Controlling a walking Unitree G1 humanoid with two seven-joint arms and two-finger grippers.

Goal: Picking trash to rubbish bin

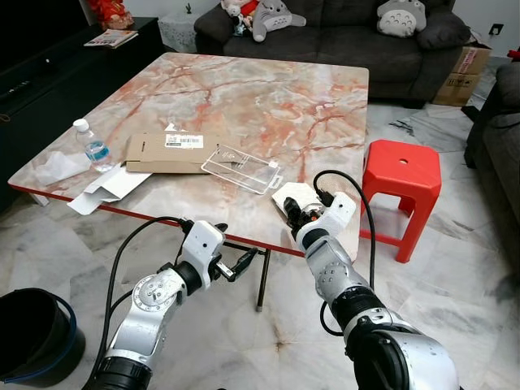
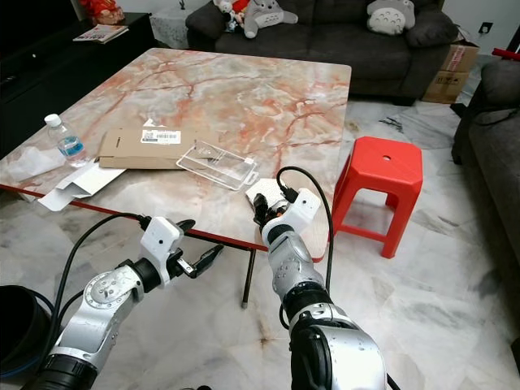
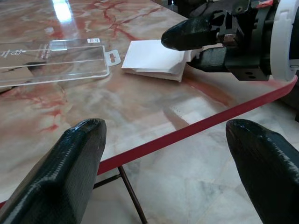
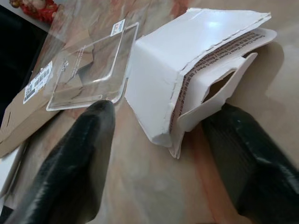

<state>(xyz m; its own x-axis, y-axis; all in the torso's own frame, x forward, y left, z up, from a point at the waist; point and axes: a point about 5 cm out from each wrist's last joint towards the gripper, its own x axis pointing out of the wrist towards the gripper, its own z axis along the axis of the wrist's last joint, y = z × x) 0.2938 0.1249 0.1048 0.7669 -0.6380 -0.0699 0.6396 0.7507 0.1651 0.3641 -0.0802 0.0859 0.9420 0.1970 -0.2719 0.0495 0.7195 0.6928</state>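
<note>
Right pincer [image 4: 154, 154] astride torn white carton [image 4: 187, 60]

- Before me: marble-patterned table [image 1: 244, 89], red edge, thin metal leg.
- Lying on it: water bottle [image 1: 91, 146] upright at my left, crumpled tissue [image 1: 55, 166] beside it.
- Flat brown cardboard mailer [image 1: 166, 152]; clear plastic blister pack [image 1: 240, 168] overlaps its end.
- White flattened box [image 1: 110, 188] at near edge; torn white carton [image 4: 187, 65] near the corner.

A red stool [image 1: 400, 175] stands beside the marble table [image 1: 244, 97], sofa [image 1: 341, 32] behind.
</note>
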